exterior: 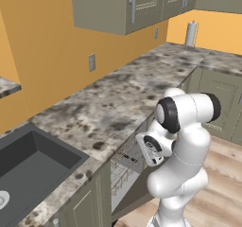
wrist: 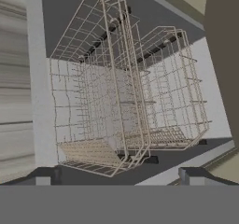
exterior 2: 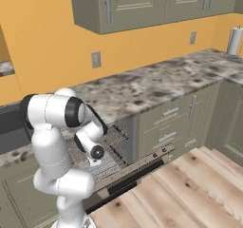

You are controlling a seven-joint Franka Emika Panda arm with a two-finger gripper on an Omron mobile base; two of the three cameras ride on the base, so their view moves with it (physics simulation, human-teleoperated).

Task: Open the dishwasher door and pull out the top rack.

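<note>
Dishwasher door (exterior 2: 137,175) already down, dark flat panel with long bar handle at front edge. Top rack (wrist: 126,97), thin pale wire grid, sits under speckled stone counter (exterior: 118,103), still pushed in. Gripper (wrist: 119,176) hovers before rack, jaws spread, holding nothing. You hook front wire rim near middle, then pull straight outward, level, slowly.

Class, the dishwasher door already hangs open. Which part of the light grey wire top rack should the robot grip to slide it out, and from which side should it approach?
Grip the front rim wire of the light grey wire top rack, the edge facing the opening. Approach from the front, above the lowered dark grey-olive dishwasher door, with the end effector straddling that thin bar. The rack probably slides outward over the door, so pulling there should follow its travel.
</note>
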